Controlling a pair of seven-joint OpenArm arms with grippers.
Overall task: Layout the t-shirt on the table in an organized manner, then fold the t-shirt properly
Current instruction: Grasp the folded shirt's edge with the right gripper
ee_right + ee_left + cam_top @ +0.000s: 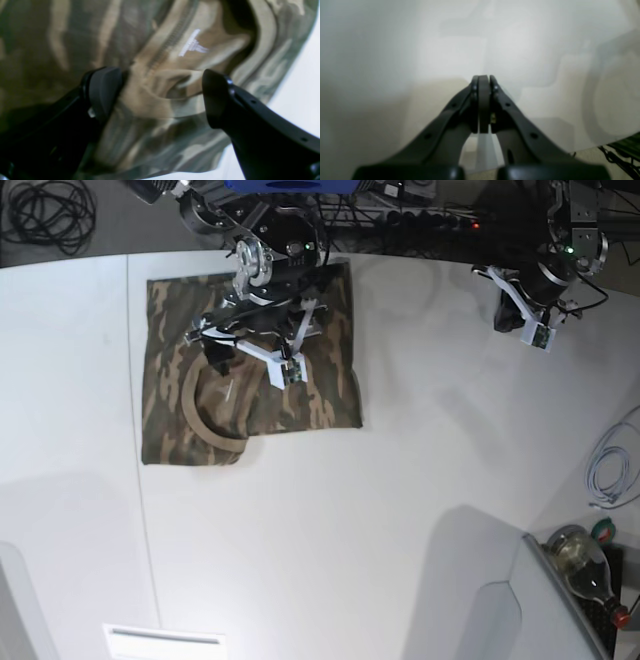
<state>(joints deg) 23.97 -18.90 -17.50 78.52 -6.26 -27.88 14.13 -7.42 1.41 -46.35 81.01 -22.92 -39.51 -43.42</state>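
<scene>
Jaws of the right gripper (162, 97) are spread wide over the tan collar (160, 82) of the t-shirt (250, 380), nothing yet held.

Shirt is seen as a folded, roughly square bundle at the far left of the table (400, 510). Before any closing, the fingertips are best lowered until one cloth layer only is pinched near the collar edge, lest the fold be dragged askew. The left gripper (483, 80) is kept shut and empty, well apart at the far right.

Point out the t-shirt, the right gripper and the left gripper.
t-shirt (325, 395): base view, lower right part of the folded cloth.
right gripper (162, 97): right wrist view, gap between its open fingers.
left gripper (483, 80): left wrist view, tips of its shut fingers.
</scene>
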